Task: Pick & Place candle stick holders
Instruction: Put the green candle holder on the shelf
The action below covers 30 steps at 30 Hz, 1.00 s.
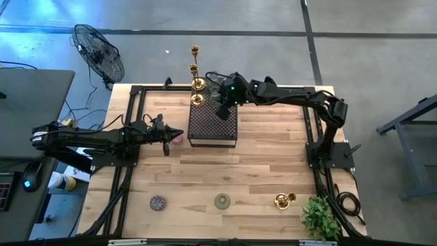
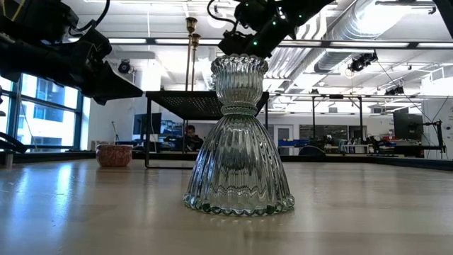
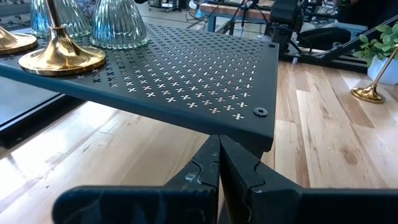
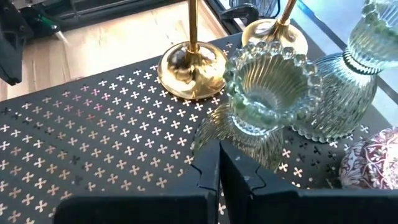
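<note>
Overhead, the right gripper (image 1: 222,109), fingers pressed together and holding nothing, hovers over the dark perforated box (image 1: 212,126) beside a clear ribbed glass candle holder (image 4: 271,84) and gold candlesticks (image 1: 196,75) standing on it, while the left gripper (image 1: 166,145), likewise pressed together, waits at the box's left edge.

In the right wrist view, the two gold candlesticks (image 4: 191,70) lose their stems at the picture's edge, a ribbed glass holder (image 4: 348,93) is cropped at the side, and a patterned round thing (image 4: 373,167) is half cut off. From above, the glass pieces under the right gripper (image 1: 222,109) are too small to tell.
</note>
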Tool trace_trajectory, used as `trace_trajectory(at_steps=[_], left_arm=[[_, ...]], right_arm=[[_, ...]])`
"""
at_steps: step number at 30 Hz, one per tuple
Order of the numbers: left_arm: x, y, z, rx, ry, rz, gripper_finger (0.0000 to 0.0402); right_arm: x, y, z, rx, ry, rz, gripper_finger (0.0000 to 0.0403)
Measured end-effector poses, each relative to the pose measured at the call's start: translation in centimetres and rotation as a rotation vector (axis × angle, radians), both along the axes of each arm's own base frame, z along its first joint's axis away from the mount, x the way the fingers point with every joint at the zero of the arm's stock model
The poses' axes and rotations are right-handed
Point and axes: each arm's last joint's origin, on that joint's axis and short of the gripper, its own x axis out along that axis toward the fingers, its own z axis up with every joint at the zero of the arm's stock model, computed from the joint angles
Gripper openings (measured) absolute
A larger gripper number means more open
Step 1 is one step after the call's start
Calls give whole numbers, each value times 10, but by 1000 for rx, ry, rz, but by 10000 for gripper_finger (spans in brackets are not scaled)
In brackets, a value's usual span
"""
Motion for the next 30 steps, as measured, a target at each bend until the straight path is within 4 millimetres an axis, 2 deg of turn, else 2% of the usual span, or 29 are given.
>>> trace_trajectory(at_steps=[8, 13, 30], left_arm=[[0, 0, 0, 0, 0, 0, 1], [0, 0, 0, 0, 0, 0, 1], [0, 0, 0, 0, 1, 0, 1]], right_arm=[[-7, 1, 6, 10, 81, -20, 1], [-7, -3, -1, -17, 120, -64, 2], [2, -10, -5, -34, 57, -29, 1]])
